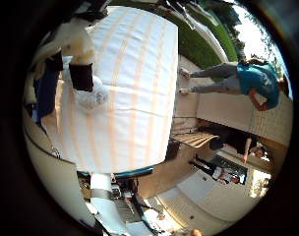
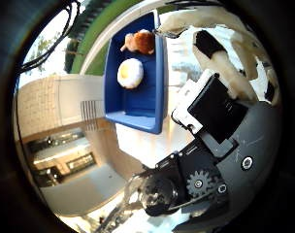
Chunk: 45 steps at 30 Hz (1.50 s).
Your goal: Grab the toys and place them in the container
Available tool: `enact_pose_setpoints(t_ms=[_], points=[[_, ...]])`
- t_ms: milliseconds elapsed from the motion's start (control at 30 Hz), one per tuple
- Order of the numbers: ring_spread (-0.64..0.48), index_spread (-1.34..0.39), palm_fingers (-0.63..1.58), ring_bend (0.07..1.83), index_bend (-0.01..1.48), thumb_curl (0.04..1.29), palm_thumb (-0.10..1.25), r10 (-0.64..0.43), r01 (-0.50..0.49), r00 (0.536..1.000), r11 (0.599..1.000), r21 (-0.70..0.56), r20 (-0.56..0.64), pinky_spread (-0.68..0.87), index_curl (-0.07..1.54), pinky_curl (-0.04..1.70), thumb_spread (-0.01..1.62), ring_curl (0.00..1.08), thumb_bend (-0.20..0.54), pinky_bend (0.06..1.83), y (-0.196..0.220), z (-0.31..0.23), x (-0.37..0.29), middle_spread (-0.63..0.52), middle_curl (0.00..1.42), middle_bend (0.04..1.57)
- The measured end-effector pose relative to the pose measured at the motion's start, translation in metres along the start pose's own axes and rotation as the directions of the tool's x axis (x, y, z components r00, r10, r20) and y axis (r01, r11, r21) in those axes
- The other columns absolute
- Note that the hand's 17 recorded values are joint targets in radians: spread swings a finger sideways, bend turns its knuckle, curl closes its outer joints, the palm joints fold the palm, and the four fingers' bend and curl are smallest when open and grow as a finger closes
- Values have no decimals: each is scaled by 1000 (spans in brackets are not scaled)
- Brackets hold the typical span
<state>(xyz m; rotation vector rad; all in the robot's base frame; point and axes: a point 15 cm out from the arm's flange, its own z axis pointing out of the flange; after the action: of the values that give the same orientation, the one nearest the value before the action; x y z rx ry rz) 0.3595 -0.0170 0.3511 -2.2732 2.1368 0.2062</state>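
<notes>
In the right thumb side palm view a blue container [image 2: 140, 109] stands on the white cloth. In it lie a brown and orange plush toy [image 2: 140, 42] and a round white toy with a yellow middle [image 2: 131, 73]. My hand [image 2: 217, 92] is beside and above the container, its white and black fingers reaching out fairly straight with a white fluffy toy between them.
The table's edge [image 1: 174, 118] drops to a paved floor [image 1: 204, 182]. A strip of grass [image 1: 204, 39] lies beyond the table. Buildings and paving [image 2: 65, 121] show past the container. The arm's geared parts [image 2: 181, 184] are close by.
</notes>
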Motion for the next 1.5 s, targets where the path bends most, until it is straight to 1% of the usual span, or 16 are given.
enact_pose_setpoints(t_ms=[167, 333, 467, 567, 600, 633, 700, 767, 800, 833, 867, 933, 1100, 1200, 1300, 1500], points=[[-70, -814, 989, 1442, 785, 637, 1008, -44, 43, 999, 998, 47, 29, 162, 49, 771, 1135, 722, -12, 1479, 6, -56, -28, -212, 996, 1128], [-73, -858, 969, 1459, 819, 653, 1002, -98, 94, 995, 989, 113, 33, 151, 15, 789, 1147, 729, -14, 1494, 1, -97, -71, -215, 1023, 1138], [-74, -884, 958, 1466, 846, 662, 999, -141, 136, 990, 984, 117, 32, 146, -10, 800, 1154, 733, -14, 1500, -19, -103, -107, -217, 1039, 1143], [-75, -897, 952, 1471, 865, 669, 996, -175, 171, 984, 981, 95, 34, 143, -17, 807, 1158, 736, -14, 1504, -67, -82, -152, -218, 1051, 1145], [-75, -901, 944, 1475, 871, 654, 918, -175, 171, 984, 980, 106, 34, 143, -17, 810, 1160, 737, -58, 1502, -73, -80, -155, -218, 1053, 1143], [-67, -890, 922, 1472, 887, 639, 906, -178, 172, 983, 977, 126, 35, 142, -9, 813, 1167, 731, -44, 1483, -81, -79, -160, -216, 1048, 1120], [-34, -843, 875, 1436, 894, 610, 861, -178, 170, 983, 972, 160, 36, 168, -5, 804, 1175, 702, -44, 1418, -94, -78, -164, -203, 1017, 1064], [-3, -775, 813, 1352, 870, 589, 824, -174, 166, 984, 971, 170, 34, 199, -1, 788, 1181, 670, -43, 1416, -99, -76, -164, -187, 973, 986], [18, -710, 735, 1294, 870, 578, 812, -171, 163, 985, 972, 168, 34, 213, 6, 781, 1184, 652, -38, 1417, -99, -75, -162, -176, 941, 911], [37, -619, 547, 1267, 823, 567, 798, -161, 154, 986, 974, 166, 34, 229, 5, 787, 1188, 648, -36, 1427, -100, -74, -157, -161, 903, 786], [49, -580, 495, 1254, 807, 561, 792, -151, 144, 988, 976, 164, 34, 241, 5, 784, 1189, 642, -35, 1420, -100, -74, -152, -155, 888, 754], [106, -441, 261, 1164, 760, 543, 771, -120, 114, 992, 982, 149, 35, 275, 15, 764, 1193, 595, -33, 1373, -100, -69, -134, -129, 817, 615], [217, -221, 31, 981, 697, 510, 712, -9, 4, 999, 995, 104, 42, 374, 62, 668, 1193, 480, -36, 1200, -85, -48, -76, -50, 672, 439], [265, -145, -2, 889, 631, 487, 665, 58, -61, 997, 995, 73, 43, 419, 89, 601, 1193, 419, -38, 1094, -73, -27, -40, 0, 604, 397], [291, -105, 17, 848, 561, 469, 628, 115, -118, 992, 990, 79, 44, 455, 105, 559, 1194, 386, -38, 1047, -67, -8, -10, 36, 560, 367], [316, -58, 74, 793, 424, 435, 562, 216, -216, 976, 976, 37, 6, 497, 143, 498, 1184, 347, -37, 985, -47, 59, 47, 85, 491, 316]])
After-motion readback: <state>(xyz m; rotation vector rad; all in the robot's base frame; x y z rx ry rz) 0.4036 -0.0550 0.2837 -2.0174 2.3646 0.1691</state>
